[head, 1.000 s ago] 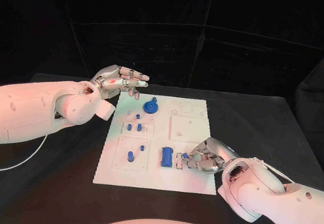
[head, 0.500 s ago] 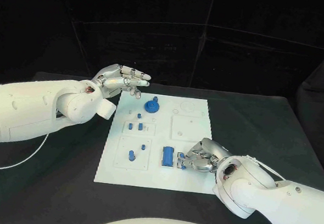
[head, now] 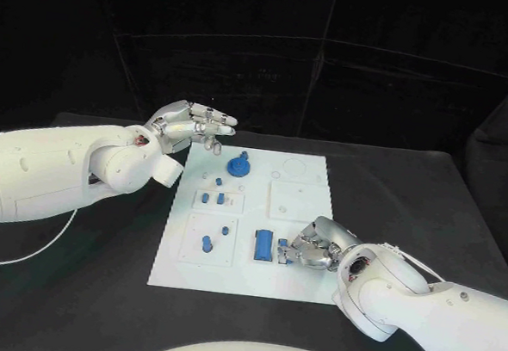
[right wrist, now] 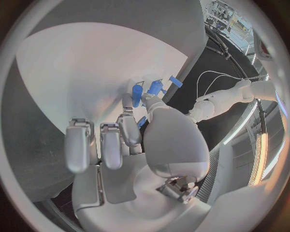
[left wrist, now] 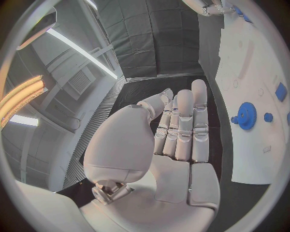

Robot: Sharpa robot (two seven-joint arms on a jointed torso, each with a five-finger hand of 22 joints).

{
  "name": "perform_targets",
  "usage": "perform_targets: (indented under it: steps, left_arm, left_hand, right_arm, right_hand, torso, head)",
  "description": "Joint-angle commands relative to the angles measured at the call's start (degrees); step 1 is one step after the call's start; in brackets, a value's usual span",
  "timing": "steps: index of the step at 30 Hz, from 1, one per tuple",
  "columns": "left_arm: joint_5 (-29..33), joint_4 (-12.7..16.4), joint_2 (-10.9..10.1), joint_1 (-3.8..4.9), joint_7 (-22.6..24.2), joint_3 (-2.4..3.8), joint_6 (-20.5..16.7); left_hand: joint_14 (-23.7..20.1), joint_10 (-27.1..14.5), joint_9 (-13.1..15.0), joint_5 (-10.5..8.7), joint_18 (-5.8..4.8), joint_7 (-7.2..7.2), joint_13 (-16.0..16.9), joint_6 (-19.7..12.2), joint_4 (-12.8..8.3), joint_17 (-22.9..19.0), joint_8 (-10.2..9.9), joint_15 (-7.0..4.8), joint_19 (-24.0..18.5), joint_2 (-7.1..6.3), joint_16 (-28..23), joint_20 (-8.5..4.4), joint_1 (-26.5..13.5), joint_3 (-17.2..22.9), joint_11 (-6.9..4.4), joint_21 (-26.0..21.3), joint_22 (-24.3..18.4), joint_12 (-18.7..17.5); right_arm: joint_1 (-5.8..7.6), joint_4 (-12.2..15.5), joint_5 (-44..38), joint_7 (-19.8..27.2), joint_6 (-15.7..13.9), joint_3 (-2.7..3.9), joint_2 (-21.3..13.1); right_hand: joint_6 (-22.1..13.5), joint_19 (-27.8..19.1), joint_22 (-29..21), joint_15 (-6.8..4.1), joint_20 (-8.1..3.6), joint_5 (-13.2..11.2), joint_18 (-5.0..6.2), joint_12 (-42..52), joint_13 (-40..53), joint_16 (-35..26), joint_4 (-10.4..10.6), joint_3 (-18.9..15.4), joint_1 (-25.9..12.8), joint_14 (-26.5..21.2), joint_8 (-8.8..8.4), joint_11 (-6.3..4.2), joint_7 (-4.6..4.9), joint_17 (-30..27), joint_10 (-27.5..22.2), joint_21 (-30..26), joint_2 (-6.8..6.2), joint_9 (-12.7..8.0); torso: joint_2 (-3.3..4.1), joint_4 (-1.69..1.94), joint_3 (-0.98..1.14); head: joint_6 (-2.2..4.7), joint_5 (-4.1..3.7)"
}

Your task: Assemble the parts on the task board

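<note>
Held above the board near its right edge, the right hand has its fingers curled down around a small blue part — thumb and a finger seem to pinch it, though the grip is partly hidden in the head view. In the right wrist view the fingertips overlap blue pieces against the white plate. Just left of that hand lies a blue cylinder, and further left a small peg sits in its square. The left hand hovers beyond the board's far left corner, fingers straight and side by side, holding nothing — its wrist view confirms an empty palm. A blue gear stands near the far end, with three small pegs between gear and cylinder.
</note>
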Motion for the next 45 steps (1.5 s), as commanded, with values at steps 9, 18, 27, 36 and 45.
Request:
perform_targets:
  steps: [9, 18, 27, 36, 45]
  left_arm:
    - [0.21, 0.15, -0.08, 0.08, 0.22, 0.05, 0.71]
    - [0.21, 0.14, -0.14, 0.08, 0.15, 0.05, 0.76]
    - [0.21, 0.3, -0.6, 0.09, 0.03, 0.05, 0.71]
    - [0.21, 0.22, -0.53, 0.1, -0.02, 0.05, 0.77]
    - [0.21, 0.09, -0.51, 0.1, -0.14, 0.05, 0.71]
  left_hand:
    - [-0.3, -0.35, -0.09, -0.05, 0.29, 0.2, -0.02, -0.02, -0.25, -0.07, 0.32, 0.06, -0.22, 0.38, -0.19, -0.01, -0.05, 0.01, 0.13, -0.34, -0.08, 0.22]
    - [-0.3, -0.35, -0.09, -0.05, 0.29, 0.2, -0.02, -0.02, -0.25, -0.07, 0.32, 0.06, -0.22, 0.38, -0.19, -0.01, -0.05, 0.01, 0.13, -0.34, -0.08, 0.22]
    - [-0.3, -0.35, -0.09, -0.05, 0.29, 0.2, -0.02, -0.02, -0.25, -0.07, 0.32, 0.06, -0.22, 0.38, -0.19, -0.01, -0.05, 0.01, 0.13, -0.34, -0.08, 0.22]
    - [-0.3, -0.35, -0.09, -0.05, 0.29, 0.2, -0.02, -0.02, -0.25, -0.07, 0.32, 0.06, -0.22, 0.38, -0.19, -0.01, -0.05, 0.01, 0.13, -0.34, -0.08, 0.22]
    - [-0.33, -0.54, -0.11, -0.04, 0.29, 0.2, -0.07, -0.1, -0.4, -0.24, 0.41, 0.07, -0.25, 0.44, -0.15, 0.0, -0.11, -0.01, 0.14, -0.37, -0.07, 0.48]
  right_arm:
    - [0.03, 0.29, -0.62, 0.17, -0.07, -0.01, 0.06]
    - [0.03, 0.99, -0.64, 0.95, -0.34, 0.0, -0.59]
    - [0.03, 1.76, -0.76, 1.24, 0.21, -0.01, -2.76]
    - [0.03, 1.87, -0.6, 2.55, 2.03, -0.02, -3.55]
    - [0.03, 1.91, -0.53, 3.97, 2.29, -0.02, -3.45]
  right_hand:
    - [-0.02, 1.82, 3.93, -0.53, -0.48, -6.92, -1.15, -0.49, -0.09, 0.24, 3.79, -4.48, -5.21, 4.81, 0.59, -0.28, 0.13, 8.83, 0.57, 0.3, 0.17, 1.67]
    - [-0.35, 1.84, 4.03, -0.54, -0.52, -11.28, -1.16, -0.54, -0.06, 0.29, 5.51, -8.42, -8.57, 4.85, 0.89, -0.32, 0.08, 8.97, 0.65, 0.31, 1.56, 2.99]
    - [-0.62, 1.88, 4.16, -0.6, -0.57, -9.03, -1.18, -0.44, 0.06, 0.31, 4.02, -8.89, -5.12, 4.86, 1.03, -0.39, 0.02, 9.04, 0.72, 0.35, 2.78, 3.85]
    - [-1.06, 1.87, 4.26, -0.54, -0.54, -15.24, -1.2, -0.59, 0.1, 0.28, -0.89, -9.17, 1.94, 4.85, 1.01, -0.3, 0.18, 9.04, 0.6, 0.34, 2.46, 4.82]
    - [-1.12, 1.88, 4.34, -0.41, -0.43, -17.42, -1.21, -0.52, 0.18, 0.29, -1.03, -10.17, 1.58, 4.86, 0.96, -0.16, 0.31, 9.09, 0.61, 0.36, 2.65, 5.14]
  torso:
    - [0.02, -0.03, 0.01]
    - [-0.02, -0.04, 0.02]
    - [-0.03, -0.14, 0.01]
    - [-0.03, 0.03, 0.03]
    - [0.01, -0.04, 0.03]
  head:
    - [-0.12, 0.01]
    - [-0.21, -0.05]
    - [-0.04, -0.16]
    - [0.01, -0.09]
    - [-0.05, -0.02]
